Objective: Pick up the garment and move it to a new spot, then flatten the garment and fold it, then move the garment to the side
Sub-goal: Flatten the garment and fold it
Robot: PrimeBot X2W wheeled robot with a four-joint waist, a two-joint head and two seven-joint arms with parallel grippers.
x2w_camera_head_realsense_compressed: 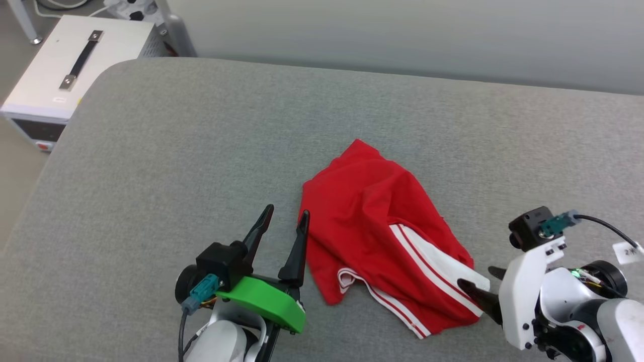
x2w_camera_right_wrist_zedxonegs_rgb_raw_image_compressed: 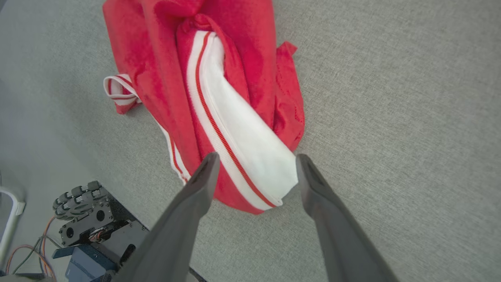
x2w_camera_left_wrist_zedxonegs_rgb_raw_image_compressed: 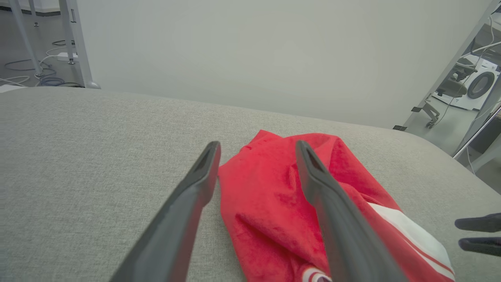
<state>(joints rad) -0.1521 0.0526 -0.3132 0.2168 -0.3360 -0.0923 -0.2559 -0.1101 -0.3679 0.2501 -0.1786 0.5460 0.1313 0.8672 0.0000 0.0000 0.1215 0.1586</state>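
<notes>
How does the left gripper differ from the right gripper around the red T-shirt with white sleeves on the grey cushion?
The left gripper has a green mount; the right gripper a white mount. The left gripper hovers beside a plain side edge of the red T-shirt; the right gripper brackets its white sleeve end. Both have long dark fingers, open, gripping nothing.

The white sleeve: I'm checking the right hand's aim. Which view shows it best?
Right wrist view: the white sleeve lies close and unhidden, its end between the fingers of the open right hand. The head view shows it smaller; the left wrist view catches a strip.
</notes>
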